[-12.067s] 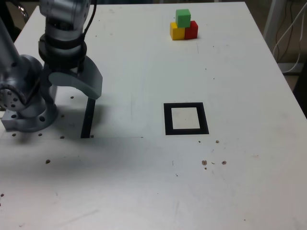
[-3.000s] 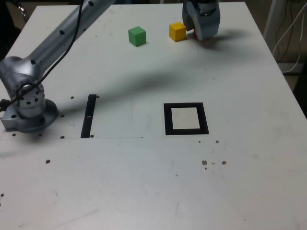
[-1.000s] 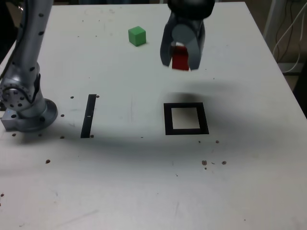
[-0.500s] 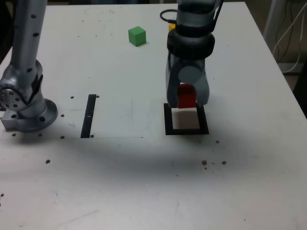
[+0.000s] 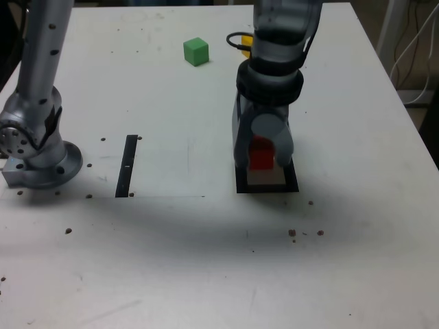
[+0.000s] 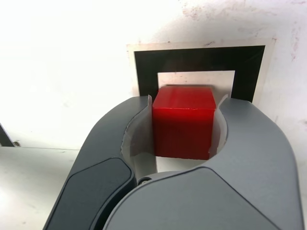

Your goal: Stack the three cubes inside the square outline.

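While the green block sits loose near the tabletop's far edge, I have the gripper clamped tight on the red block, low over the black square mid-table. If I release off-centre, I reckon it lands on the frame; the yellow block hides behind the arm.

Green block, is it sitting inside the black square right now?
No. In the exterior view the green block sits alone far up the table, while the black square lies under the end effector holding the red block.
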{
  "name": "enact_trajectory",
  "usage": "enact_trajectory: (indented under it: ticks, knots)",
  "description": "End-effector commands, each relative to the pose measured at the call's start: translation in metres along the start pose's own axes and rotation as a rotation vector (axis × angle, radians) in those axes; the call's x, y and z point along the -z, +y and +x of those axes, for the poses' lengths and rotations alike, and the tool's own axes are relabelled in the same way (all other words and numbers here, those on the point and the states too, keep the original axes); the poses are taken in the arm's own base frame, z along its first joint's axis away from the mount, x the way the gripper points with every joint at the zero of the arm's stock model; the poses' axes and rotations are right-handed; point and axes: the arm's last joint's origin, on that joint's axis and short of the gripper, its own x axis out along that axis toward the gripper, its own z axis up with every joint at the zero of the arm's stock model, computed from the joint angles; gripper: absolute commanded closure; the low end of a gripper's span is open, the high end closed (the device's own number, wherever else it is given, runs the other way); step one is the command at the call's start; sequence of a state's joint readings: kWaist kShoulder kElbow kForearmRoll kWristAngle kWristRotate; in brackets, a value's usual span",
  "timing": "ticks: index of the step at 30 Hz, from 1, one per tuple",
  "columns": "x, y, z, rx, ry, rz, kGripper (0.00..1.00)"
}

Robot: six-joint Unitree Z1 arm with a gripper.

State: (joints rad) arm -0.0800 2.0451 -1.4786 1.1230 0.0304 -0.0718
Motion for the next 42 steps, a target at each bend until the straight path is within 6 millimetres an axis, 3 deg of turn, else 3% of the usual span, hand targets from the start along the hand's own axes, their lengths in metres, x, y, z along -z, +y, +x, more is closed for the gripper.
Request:
enact_trajectory:
  ticks: [1,6,10,15,22,30,37,42]
  knots:
    - [0.000,-0.005,0.003,-0.007,0.007,0.003,0.84]
    - [-0.001,-0.009,0.005,-0.021,0.010,0.003,0.83]
    - [-0.001,-0.008,0.005,-0.037,0.020,0.006,0.77]
    - [-0.002,-0.007,0.001,-0.052,0.035,0.011,0.63]
    - [-0.002,-0.008,0.000,-0.040,0.055,0.020,0.34]
    - [-0.003,-0.009,0.002,-0.021,0.060,0.028,0.27]
    - [0.001,-0.009,-0.004,-0.031,0.059,0.033,0.04]
    - [0.008,0.005,-0.017,-0.061,0.077,0.006,0.01]
